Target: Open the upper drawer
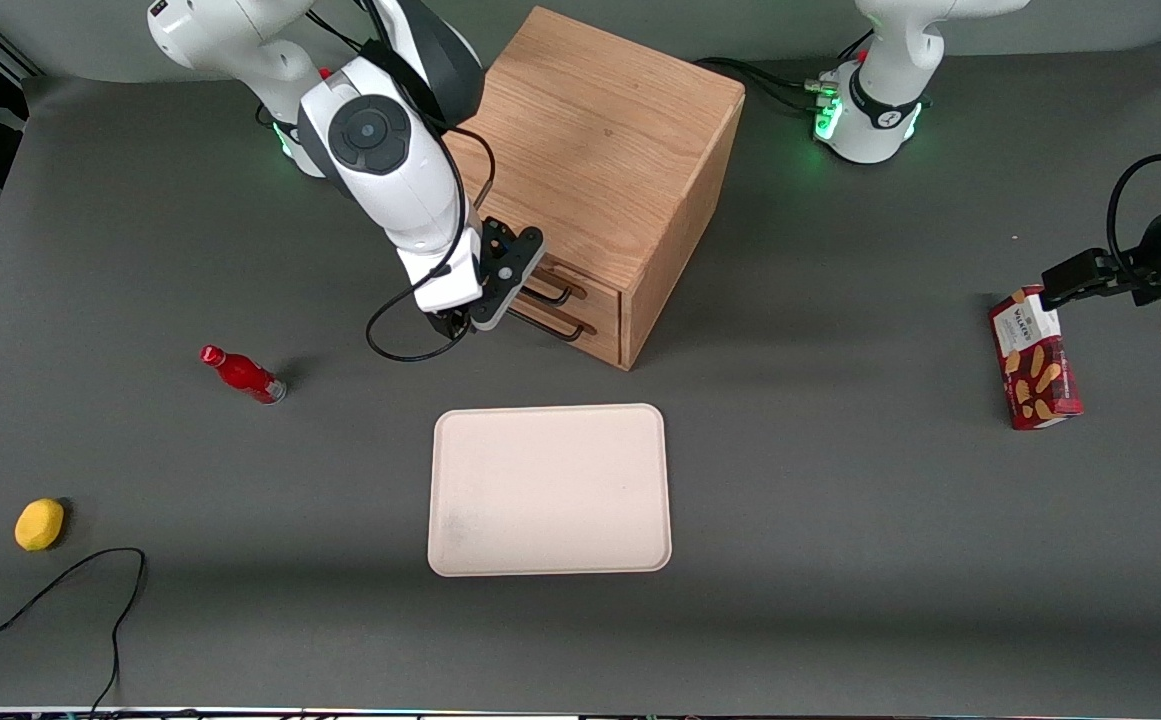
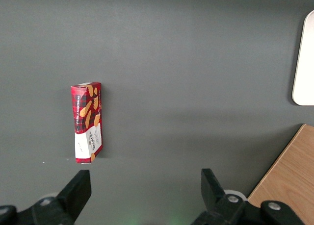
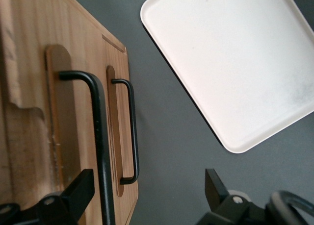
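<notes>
My gripper [image 1: 485, 312] sits right at the front of the oak cabinet [image 1: 605, 150], fingers [image 3: 76, 193] spread wide apart, nothing clamped. The upper drawer [image 3: 59, 117] is right in front of me; its black bar handle [image 3: 98, 137] runs close by one finger, contact I can't confirm. The drawer looks pushed in. Bottom drawer's handle [image 3: 131, 132] is just past it, lower on the cabinet face. Cream tray [image 1: 549, 490] lies flat on the grey table [image 1: 840, 560], near my gripper and closer to the front camera. Red bottle [image 1: 243, 374] lies on its side a bit off from me, yellow lemon [image 1: 39, 524] farther out. Shortbread box [image 1: 1035, 357] sits way off toward the parked arm's end.
</notes>
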Controlling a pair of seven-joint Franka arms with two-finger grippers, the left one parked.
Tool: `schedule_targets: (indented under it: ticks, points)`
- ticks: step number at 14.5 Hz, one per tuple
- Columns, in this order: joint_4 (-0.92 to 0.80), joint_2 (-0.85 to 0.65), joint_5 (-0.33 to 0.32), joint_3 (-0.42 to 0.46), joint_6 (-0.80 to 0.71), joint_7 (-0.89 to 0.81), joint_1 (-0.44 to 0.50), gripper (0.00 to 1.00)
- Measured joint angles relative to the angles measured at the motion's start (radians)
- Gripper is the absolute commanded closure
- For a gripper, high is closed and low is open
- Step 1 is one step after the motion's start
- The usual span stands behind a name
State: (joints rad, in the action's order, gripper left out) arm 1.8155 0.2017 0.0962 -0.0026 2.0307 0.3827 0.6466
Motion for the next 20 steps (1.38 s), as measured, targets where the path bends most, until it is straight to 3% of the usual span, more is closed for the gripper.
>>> schedule_targets:
  ticks: [15, 20]
  points:
    - [0.054, 0.017, -0.004, 0.001, 0.072, 0.003, 0.000, 0.00]
    - [0.011, 0.034, -0.060, 0.006, 0.061, 0.003, 0.001, 0.00]
